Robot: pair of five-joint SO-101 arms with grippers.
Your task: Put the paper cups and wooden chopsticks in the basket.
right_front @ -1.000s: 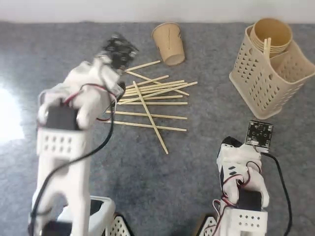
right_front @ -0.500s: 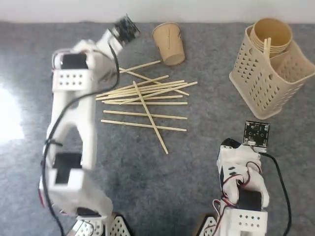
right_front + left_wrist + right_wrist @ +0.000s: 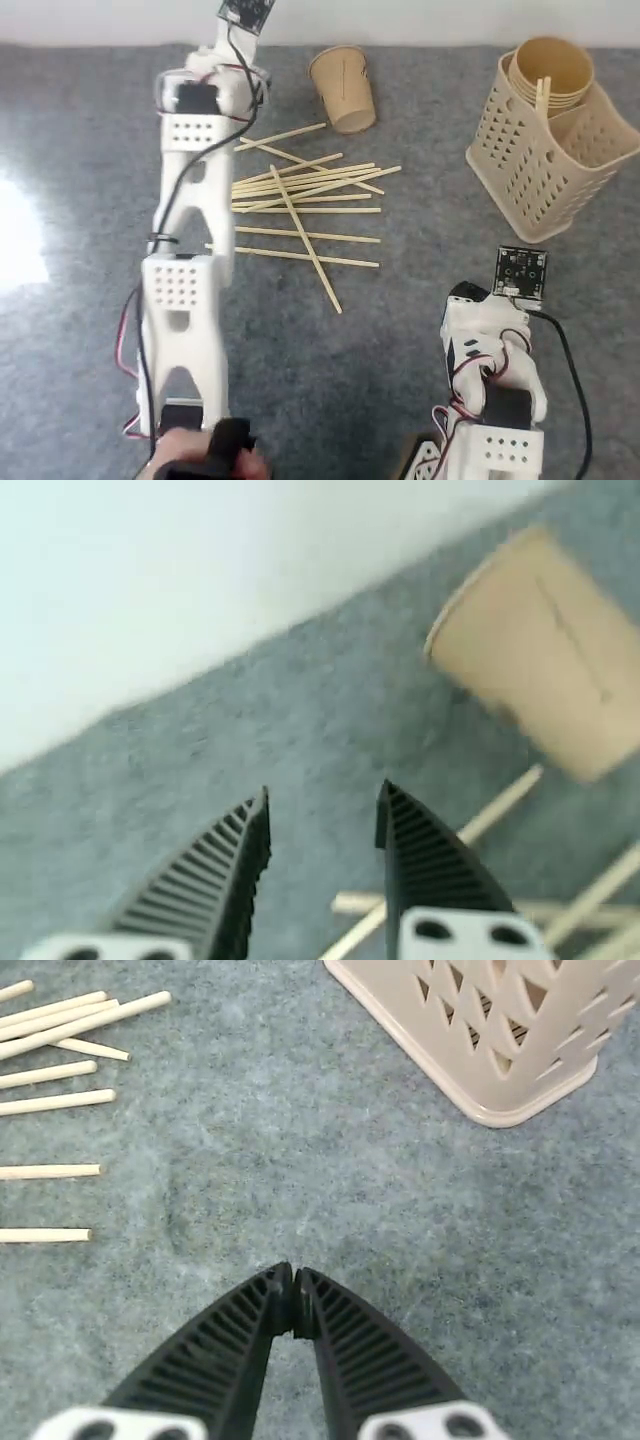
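A tan paper cup (image 3: 343, 88) lies on its side near the far edge of the grey mat, also seen as the cup (image 3: 540, 650) in the left wrist view. Several wooden chopsticks (image 3: 300, 195) are scattered just in front of it. My left arm (image 3: 195, 150) is stretched out to the far edge, left of the cup. My left gripper (image 3: 323, 798) is open above bare mat with nothing between its fingers. The cream basket (image 3: 540, 165) stands at the far right, holding stacked cups (image 3: 553, 62) and chopsticks (image 3: 543, 95). My right gripper (image 3: 293, 1280) is shut and empty, short of the basket (image 3: 480, 1050).
A white wall (image 3: 200, 580) rises right behind the mat's far edge. Open mat lies between the chopstick pile and the basket, and in front of the right arm (image 3: 495, 350). Chopstick ends (image 3: 60, 1020) lie off to one side of the right gripper.
My left arm has come down from beside the chopstick pile and stretched out to the far edge, left of the cup. The right arm has stayed put.
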